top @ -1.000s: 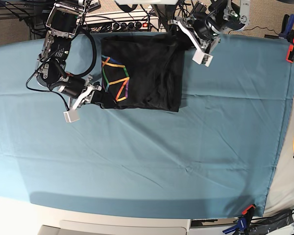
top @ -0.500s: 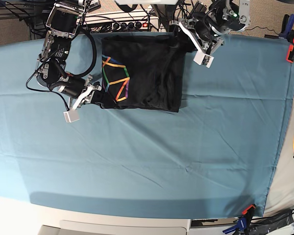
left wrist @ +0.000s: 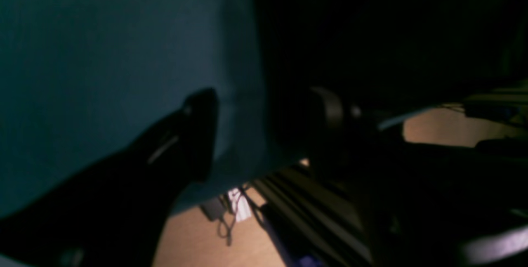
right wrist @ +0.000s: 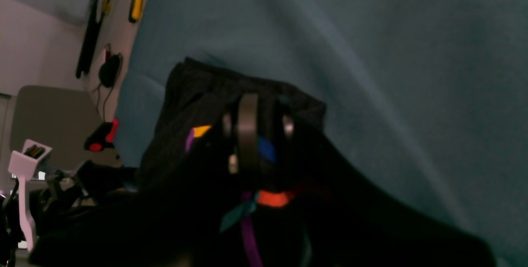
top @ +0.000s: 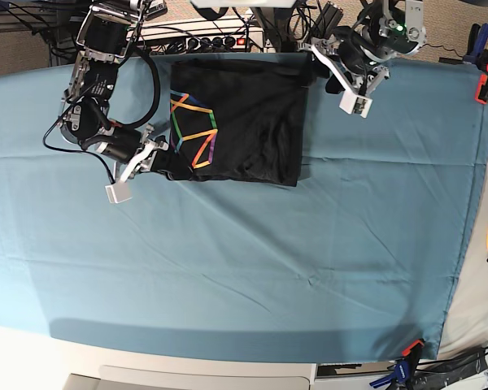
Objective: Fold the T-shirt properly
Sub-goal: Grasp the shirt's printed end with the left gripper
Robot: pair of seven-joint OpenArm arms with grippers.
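While base view hides grip, right wrist shows right gripper point(right wrist: 253, 128) pinching T-shirt point(top: 244, 122); left gripper point(top: 347, 79) half open, empty.

2 arms point(top: 93, 85) of black and silver metal links, looped black cables, white blocks at the gripper ends.

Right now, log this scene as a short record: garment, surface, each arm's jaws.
garment: black T-shirt, folded into a rough rectangle, rainbow line print showing along one edge
surface: teal table cloth, shirt lies near its far edge
right gripper: jaws closed on the T-shirt's near corner by the print
left gripper: jaws half open, nothing held, beside the shirt's far corner
stage: fold unfinished
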